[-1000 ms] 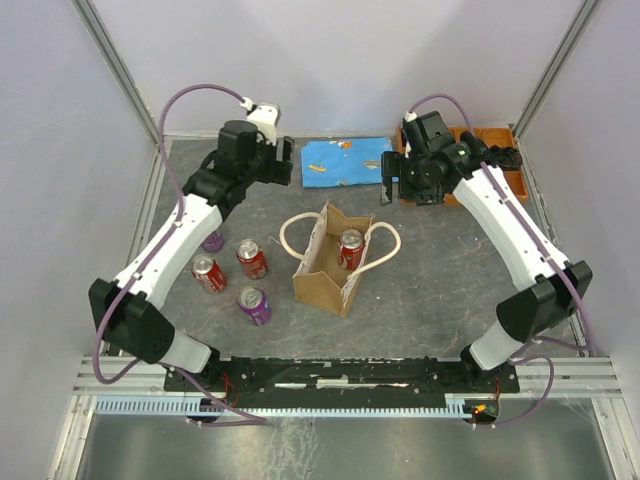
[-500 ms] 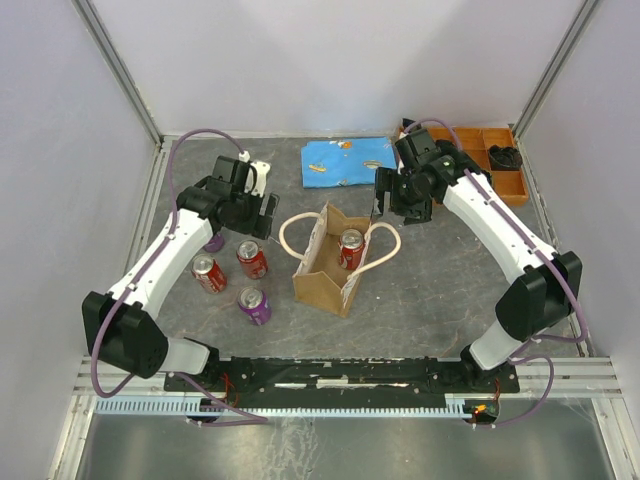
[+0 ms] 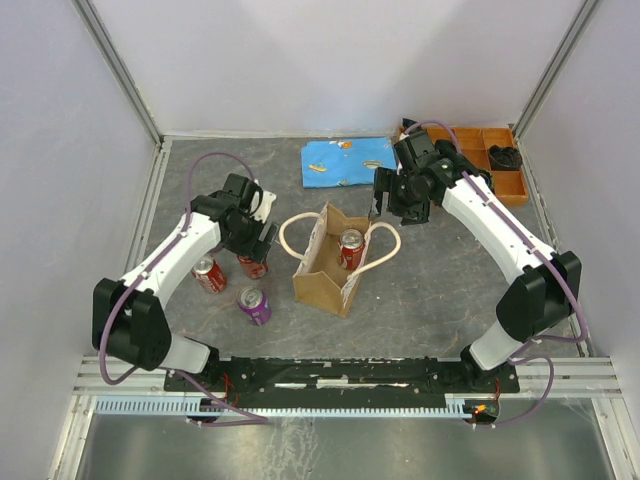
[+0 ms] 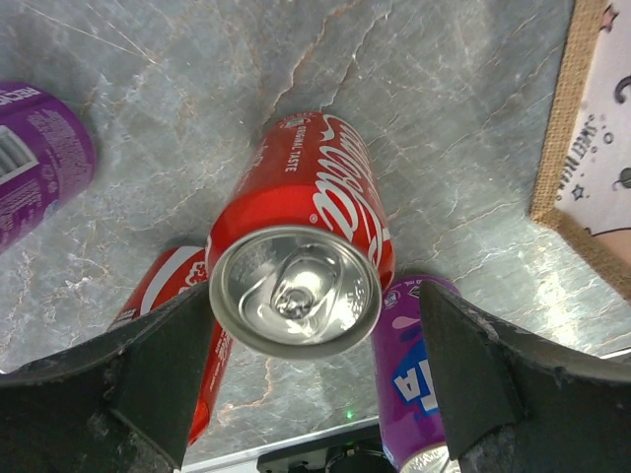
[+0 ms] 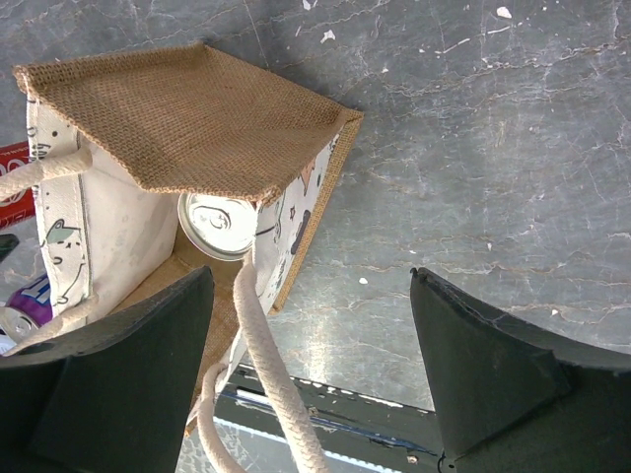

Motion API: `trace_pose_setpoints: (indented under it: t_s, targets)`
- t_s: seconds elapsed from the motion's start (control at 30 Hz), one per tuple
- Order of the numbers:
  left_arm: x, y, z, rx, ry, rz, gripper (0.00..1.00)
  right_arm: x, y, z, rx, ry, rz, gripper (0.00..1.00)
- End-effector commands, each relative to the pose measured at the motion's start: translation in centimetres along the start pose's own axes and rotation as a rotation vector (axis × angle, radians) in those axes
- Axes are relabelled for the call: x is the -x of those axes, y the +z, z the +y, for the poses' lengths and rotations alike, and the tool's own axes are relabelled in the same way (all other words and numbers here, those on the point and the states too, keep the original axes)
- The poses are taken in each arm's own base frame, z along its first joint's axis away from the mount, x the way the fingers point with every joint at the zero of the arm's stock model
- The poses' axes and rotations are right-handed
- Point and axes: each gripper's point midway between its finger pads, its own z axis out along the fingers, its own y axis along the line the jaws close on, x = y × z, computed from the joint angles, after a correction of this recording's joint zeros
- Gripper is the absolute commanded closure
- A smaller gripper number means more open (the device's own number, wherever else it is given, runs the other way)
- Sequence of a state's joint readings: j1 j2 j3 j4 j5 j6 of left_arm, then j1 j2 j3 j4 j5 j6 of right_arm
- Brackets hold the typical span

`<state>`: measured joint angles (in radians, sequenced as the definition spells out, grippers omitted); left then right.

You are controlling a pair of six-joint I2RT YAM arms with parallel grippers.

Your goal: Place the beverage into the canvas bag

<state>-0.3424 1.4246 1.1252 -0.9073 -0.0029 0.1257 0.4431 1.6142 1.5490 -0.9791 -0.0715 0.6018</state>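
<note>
Four loose beverage cans stand left of the canvas bag point(image 3: 322, 268). My left gripper point(image 3: 250, 243) hangs open over an upright red can point(image 4: 301, 251), one finger point(image 4: 148, 379) by its left rim and the other clear on its right. A second red can point(image 3: 208, 275) and a purple can point(image 3: 254, 305) stand close by. The tan bag stands open with a red can point(image 3: 351, 248) inside; its silver top point(image 5: 219, 225) shows in the right wrist view. My right gripper point(image 3: 390, 205) is open and empty above the bag's far end, over a cream rope handle point(image 5: 266, 365).
A blue cloth point(image 3: 345, 160) lies at the back. An orange compartment tray point(image 3: 478, 140) holding a dark object sits at the back right. Another purple can point(image 4: 39, 158) lies left of the left gripper. The bag's printed side point(image 4: 596, 148) is right of that gripper.
My left arm swung down from the back of the table onto the group of cans and now straddles the red one. My right gripper came down a little, then held still.
</note>
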Motion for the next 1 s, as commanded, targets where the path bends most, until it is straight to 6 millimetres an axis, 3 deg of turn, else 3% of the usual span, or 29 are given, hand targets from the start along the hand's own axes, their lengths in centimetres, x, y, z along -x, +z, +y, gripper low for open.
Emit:
trace_pose_setpoints:
  t_s: [0.0,0.07,0.13,0.37,0.43,0.6,0.77,0.87,0.97]
  targets:
    - [0.5,1.4,0.3,0.005,0.062,-0.005,0.11,1.0,-1.7,1.0,0.044,0.002,-0.07,0.12]
    - [0.5,1.8,0.3,0.004,0.062,-0.004,0.13,1.0,-1.8,0.8,0.041,0.005,-0.073,0.12]
    - [0.7,1.9,0.4,0.009,0.063,-0.014,0.21,0.9,-1.8,0.8,0.039,0.007,-0.073,0.12]
    - [2.8,0.7,0.9,0.029,0.064,-0.078,0.84,0.7,-1.5,0.7,0.039,0.016,-0.068,0.12]
    - [3.5,0.1,0.9,0.03,0.065,-0.093,0.97,0.6,-1.4,0.7,0.039,0.017,-0.064,0.12]
    - [7.1,-2.6,1.8,0.07,0.056,-0.201,0.97,0.6,-1.3,0.7,0.039,0.018,-0.064,0.12]
    - [13.9,-7.3,2.9,0.111,0.037,-0.401,0.97,0.5,-1.2,0.7,0.04,0.018,-0.061,0.12]
    - [18.7,-11.3,3.2,0.118,0.027,-0.557,0.97,0.5,-1.2,0.7,0.041,0.019,-0.063,0.12]
    - [22.3,-14.4,2.5,0.071,0.02,-0.667,0.97,0.5,-1.2,0.7,0.041,0.02,-0.063,0.12]
